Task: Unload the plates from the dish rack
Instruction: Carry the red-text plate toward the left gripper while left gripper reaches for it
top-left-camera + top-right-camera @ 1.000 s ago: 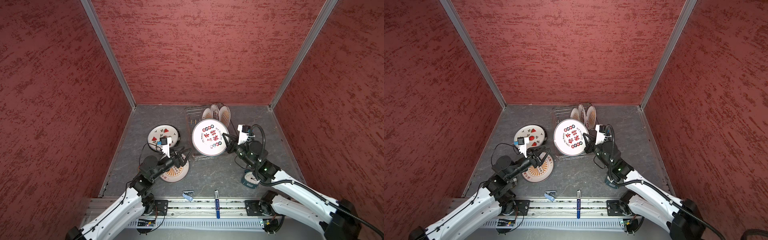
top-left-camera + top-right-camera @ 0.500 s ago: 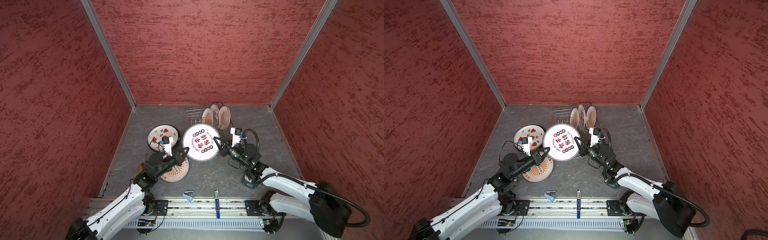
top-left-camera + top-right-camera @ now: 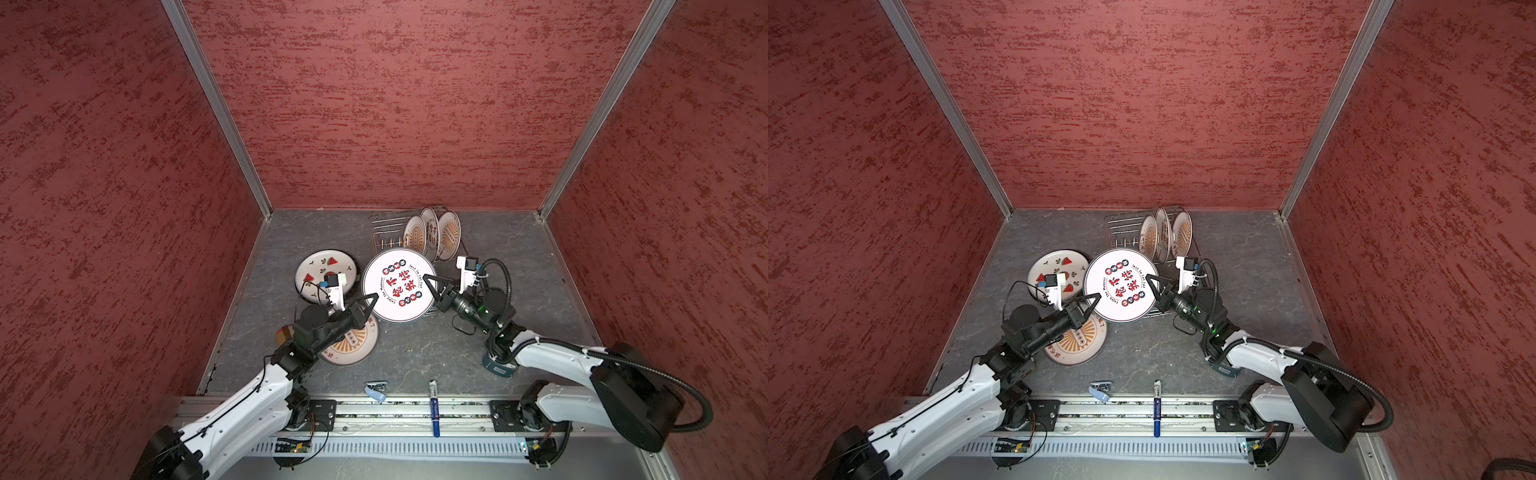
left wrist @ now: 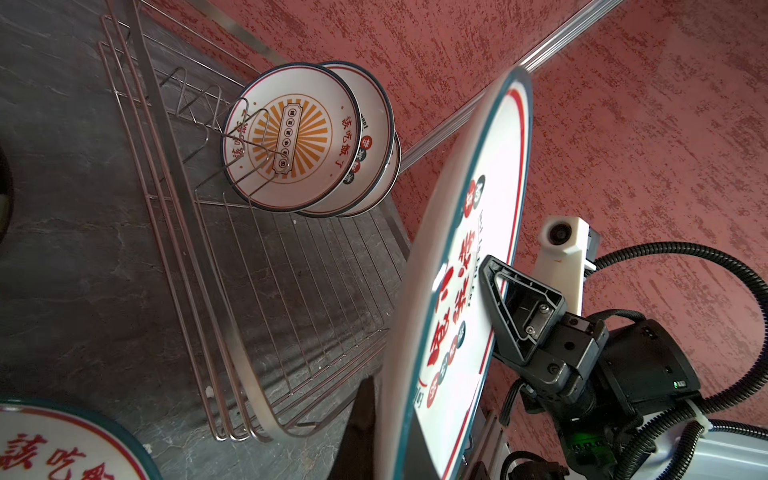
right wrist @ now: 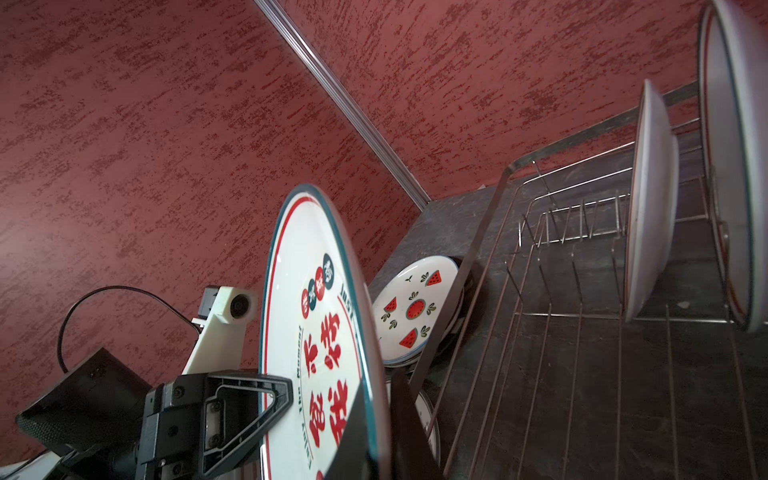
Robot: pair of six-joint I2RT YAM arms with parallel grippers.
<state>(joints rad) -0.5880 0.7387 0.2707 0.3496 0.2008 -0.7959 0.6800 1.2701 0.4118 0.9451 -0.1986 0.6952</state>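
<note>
Left jaws and right jaws each clamp shut on opposite rim edges of the red-character plate (image 3: pixel 398 286), held aloft over the rack's (image 3: pixel 384 227) near end. It looks like glazed ceramic: likely stiff, slick, breakable; pinch deep over the rim.

Grey stone-look tabletop (image 3: pixel 415 349). On it: dish rack (image 3: pixel 384 232) at back; watermelon plate (image 3: pixel 320 266), sunburst plate (image 3: pixel 353 349) left; teal clock (image 3: pixel 496 368) right; pale-blue clip (image 3: pixel 375 390), marker (image 3: pixel 433 409) across front edge.

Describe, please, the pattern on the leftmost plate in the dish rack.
The leftmost plate has an orange sunburst and red Chinese characters, clearest in the left wrist view.
</note>
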